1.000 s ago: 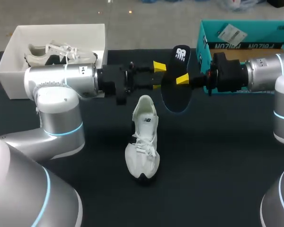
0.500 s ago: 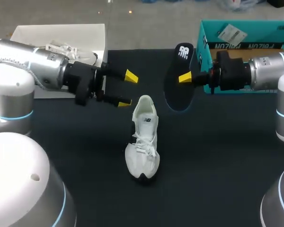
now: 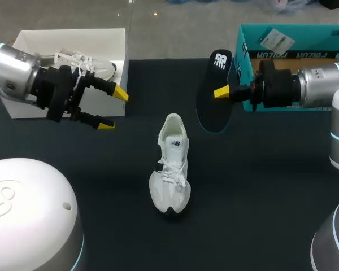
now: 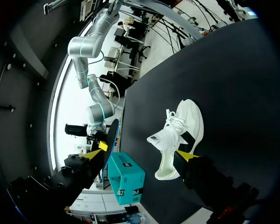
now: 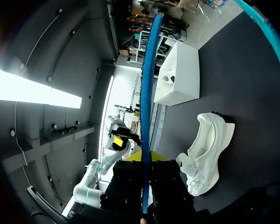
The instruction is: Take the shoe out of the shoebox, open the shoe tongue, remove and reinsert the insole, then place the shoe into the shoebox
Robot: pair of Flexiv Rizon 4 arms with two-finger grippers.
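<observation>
Teal box (image 3: 283, 28) beside black insole (image 3: 213, 99)

Shoe (image 3: 170, 169) on table (image 3: 260, 197), right of shoebox (image 3: 68, 39)

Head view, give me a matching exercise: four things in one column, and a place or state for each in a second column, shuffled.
Things
1. white lace-up sneaker
2. dark insole with a white logo
3. white open shoebox
4. left gripper

Places or states
A. open, holding nothing, just in front of the white box
B. clamped in the right gripper, above the table
C. standing on its sole in the middle of the black table
D. at the table's far left, with a second white shoe inside

Pairs: 1-C, 2-B, 3-D, 4-A
</observation>
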